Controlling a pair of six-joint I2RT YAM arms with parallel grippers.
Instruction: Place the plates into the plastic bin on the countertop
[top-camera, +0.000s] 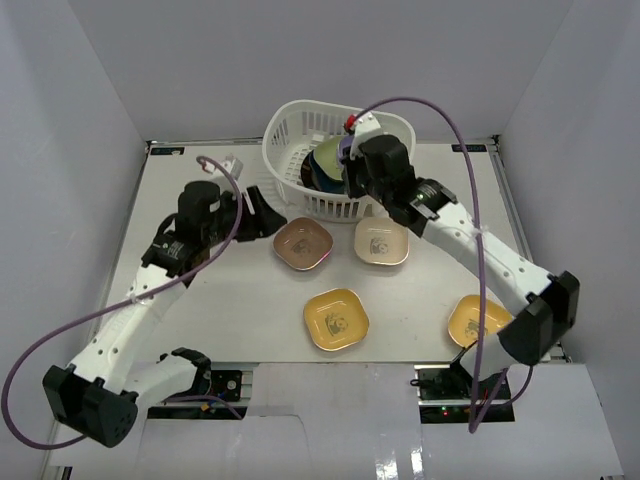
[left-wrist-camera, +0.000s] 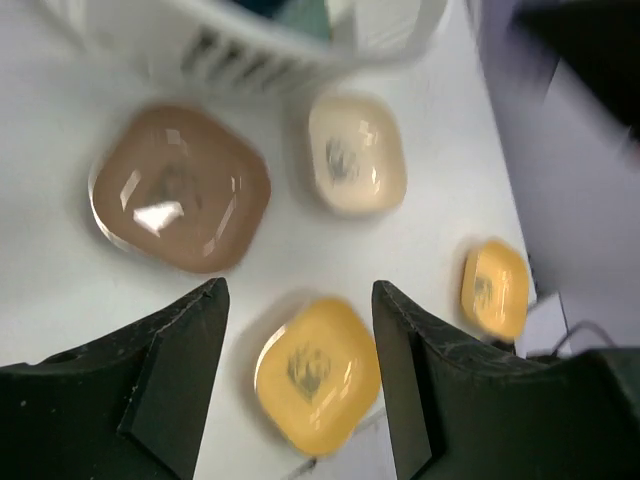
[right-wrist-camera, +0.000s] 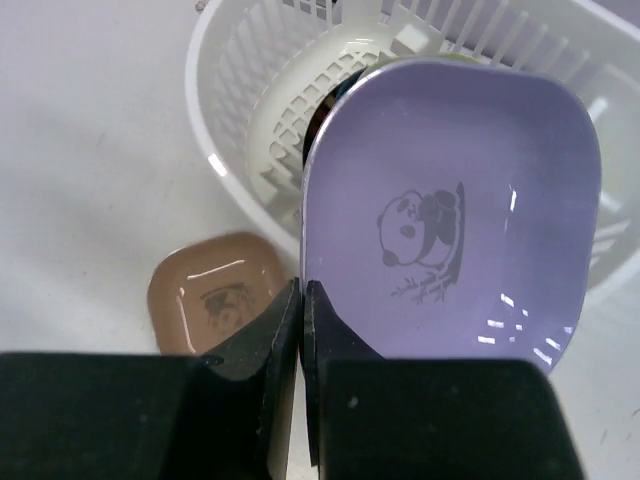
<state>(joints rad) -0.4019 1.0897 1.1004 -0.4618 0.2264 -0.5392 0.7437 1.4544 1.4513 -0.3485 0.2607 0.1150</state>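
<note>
My right gripper (top-camera: 352, 172) is shut on the edge of a purple plate (right-wrist-camera: 450, 210) with a panda print and holds it over the near side of the white plastic bin (top-camera: 280, 125). The wrist view shows the jaws (right-wrist-camera: 301, 290) pinching its rim above the bin (right-wrist-camera: 240, 130). Dark plates (top-camera: 322, 165) lie in the bin. On the countertop sit a brown plate (top-camera: 303, 244), a beige plate (top-camera: 381, 241), a yellow plate (top-camera: 336, 320) and an orange plate (top-camera: 479, 320). My left gripper (top-camera: 262, 212) is open and empty, left of the brown plate; its wrist view shows the yellow plate (left-wrist-camera: 318, 372) between the fingers.
White walls close in the countertop on the left, back and right. The purple cables of both arms loop over the table. The left wrist view also shows the brown plate (left-wrist-camera: 180, 188), beige plate (left-wrist-camera: 355, 153), orange plate (left-wrist-camera: 494, 287) and bin wall (left-wrist-camera: 250, 50).
</note>
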